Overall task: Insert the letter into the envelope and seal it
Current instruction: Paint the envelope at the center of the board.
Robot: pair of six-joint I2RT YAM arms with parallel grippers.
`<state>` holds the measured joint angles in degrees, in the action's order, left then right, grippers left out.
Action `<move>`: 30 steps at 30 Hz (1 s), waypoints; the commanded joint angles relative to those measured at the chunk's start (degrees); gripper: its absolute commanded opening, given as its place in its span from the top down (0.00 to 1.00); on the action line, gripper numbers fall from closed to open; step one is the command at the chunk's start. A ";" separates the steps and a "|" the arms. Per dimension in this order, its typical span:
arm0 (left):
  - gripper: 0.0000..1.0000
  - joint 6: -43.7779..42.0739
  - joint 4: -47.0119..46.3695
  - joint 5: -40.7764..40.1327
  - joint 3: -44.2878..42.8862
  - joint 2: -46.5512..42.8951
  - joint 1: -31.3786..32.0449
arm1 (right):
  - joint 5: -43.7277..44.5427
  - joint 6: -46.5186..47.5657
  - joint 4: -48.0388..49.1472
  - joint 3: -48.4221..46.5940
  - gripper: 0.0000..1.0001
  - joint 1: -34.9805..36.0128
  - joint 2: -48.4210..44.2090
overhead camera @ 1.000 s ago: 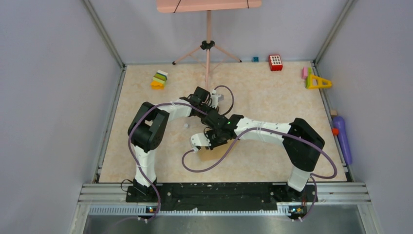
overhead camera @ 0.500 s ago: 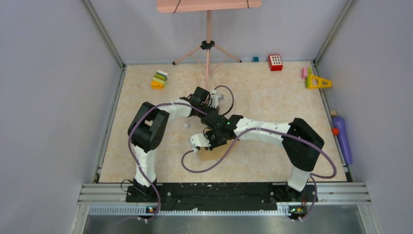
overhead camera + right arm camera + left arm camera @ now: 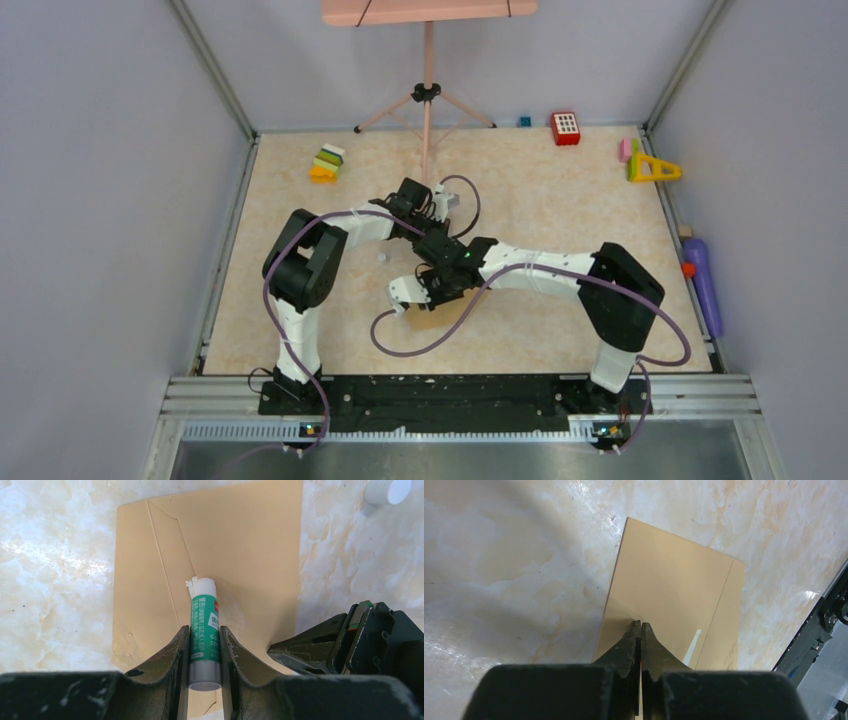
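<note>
brown kraft envelope point(image 3: 240, 545) lies flat on the marbled table point(image 3: 50, 555), diagonal seams facing up.

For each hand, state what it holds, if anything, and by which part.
The right hand grips a glue stick by its lower barrel, near the base. The left hand is shut with its tip on the envelope, holding nothing.

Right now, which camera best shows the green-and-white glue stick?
The right wrist view: the green-and-white glue stick sits mid-frame, clamped in the right gripper, white tip over the brown kraft-paper envelope. In the top view the arms hide it; the left wrist view gives no clear sight of it.
</note>
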<state>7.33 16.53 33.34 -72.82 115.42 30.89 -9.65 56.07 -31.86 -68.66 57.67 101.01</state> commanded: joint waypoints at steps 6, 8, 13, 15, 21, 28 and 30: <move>1.00 -3.04 2.19 -8.53 1.83 5.02 1.10 | 1.42 -0.79 1.35 -1.82 1.00 -0.17 0.83; 1.00 -3.07 2.18 -8.47 1.83 4.93 1.05 | 1.70 -0.56 1.04 -1.71 1.00 -0.99 0.35; 1.00 -3.03 2.19 -8.48 1.81 4.99 1.06 | 1.92 0.10 0.34 -1.07 1.00 -3.49 -1.17; 1.00 -3.07 2.19 -8.47 1.87 4.99 1.08 | 2.00 0.41 0.16 -0.56 1.00 -4.45 -1.67; 1.00 -3.04 2.19 -8.43 1.82 5.08 1.08 | 1.91 1.11 0.38 1.37 1.00 -6.25 -2.29; 1.00 -3.06 2.19 -8.39 1.84 5.17 1.09 | 2.04 1.38 0.38 3.55 1.00 -8.31 -4.27; 1.00 -3.08 2.19 -8.43 1.73 5.17 1.03 | 2.02 1.47 0.32 4.22 1.00 -9.12 -5.26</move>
<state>7.33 16.45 33.34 -72.82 115.42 30.92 -8.45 56.71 -30.68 -65.60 50.30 99.31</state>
